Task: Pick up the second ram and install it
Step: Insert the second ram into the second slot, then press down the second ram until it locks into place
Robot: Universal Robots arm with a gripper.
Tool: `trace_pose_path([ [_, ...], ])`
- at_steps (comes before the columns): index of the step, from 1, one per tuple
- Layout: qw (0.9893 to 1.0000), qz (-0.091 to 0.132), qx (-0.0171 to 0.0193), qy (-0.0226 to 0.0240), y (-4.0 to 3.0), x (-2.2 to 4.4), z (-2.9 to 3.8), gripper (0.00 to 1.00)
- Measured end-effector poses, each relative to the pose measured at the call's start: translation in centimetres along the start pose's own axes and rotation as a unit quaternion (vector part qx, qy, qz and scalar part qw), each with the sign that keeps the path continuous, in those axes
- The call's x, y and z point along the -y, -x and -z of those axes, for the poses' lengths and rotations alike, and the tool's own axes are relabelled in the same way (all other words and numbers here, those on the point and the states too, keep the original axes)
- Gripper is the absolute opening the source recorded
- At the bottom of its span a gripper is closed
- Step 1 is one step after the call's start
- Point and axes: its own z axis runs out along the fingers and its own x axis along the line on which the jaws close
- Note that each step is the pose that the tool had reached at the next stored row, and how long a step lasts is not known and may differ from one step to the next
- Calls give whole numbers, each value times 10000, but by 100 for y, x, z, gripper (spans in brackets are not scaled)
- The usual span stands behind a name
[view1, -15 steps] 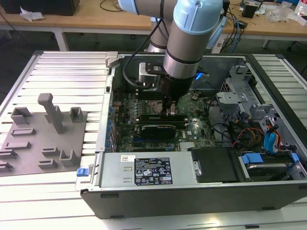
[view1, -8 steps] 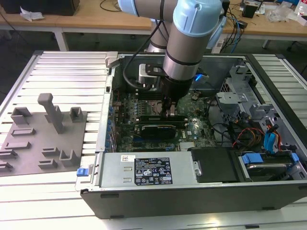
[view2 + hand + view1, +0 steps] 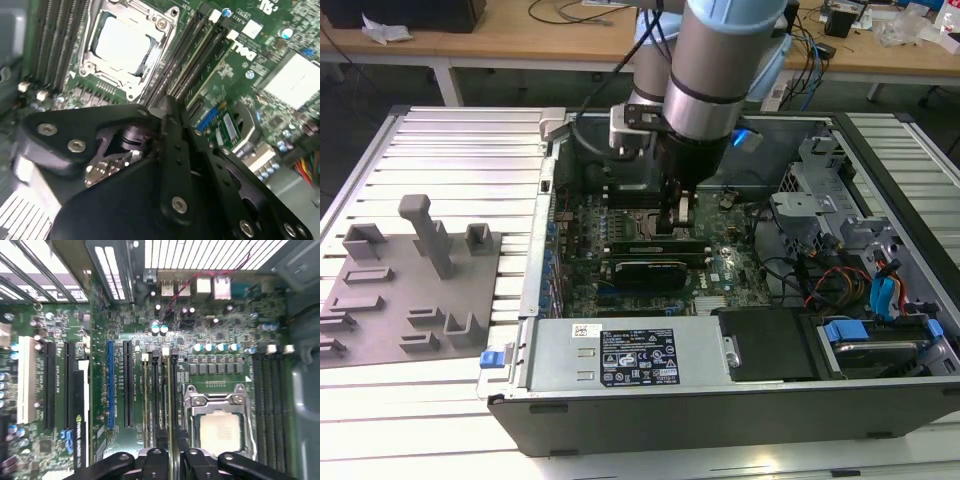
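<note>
i see second ram (image 3: pixel 171 405) upright between gripper (image 3: pixel 172 452) fingertips at slot beside processor socket (image 3: pixel 220 422); gripper clenched on it.

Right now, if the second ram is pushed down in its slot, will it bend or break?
Probably stiff: the second ram is a thin flat board standing on edge at the gripper. Likely fragile if pushed sideways, being so thin.

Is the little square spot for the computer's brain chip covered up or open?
Open. The chip socket has no cooler or fan on top; its bare pale middle and metal frame show in both wrist views.
</note>
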Motion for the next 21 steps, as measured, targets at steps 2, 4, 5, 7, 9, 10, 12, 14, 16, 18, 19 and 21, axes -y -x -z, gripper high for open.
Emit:
trace_pose_path([
  [2, 10000, 0, -13, -2, 19, -12, 145, 11],
  [4, 10000, -1, -16, -3, 25, -18, 216, 11],
  [5, 10000, -1, -17, -3, 25, -19, 218, 11],
  [7, 10000, 0, -17, -3, 25, -19, 218, 11],
  [9, 10000, 0, -17, -3, 25, -19, 218, 11],
  [10, 10000, -1, -17, -3, 25, -19, 218, 11],
  [12, 10000, -1, -17, -3, 25, -19, 218, 11],
  [14, 10000, -1, -17, -3, 25, -19, 219, 11],
  [16, 10000, -2, -18, 3, 25, 34, 186, 11],
  [18, 10000, -2, -17, 14, 23, 161, 104, 11],
  [19, 10000, -2, -17, 15, 22, 192, 80, 11],
  [21, 10000, -2, -17, 14, 21, 288, 21, 11],
])
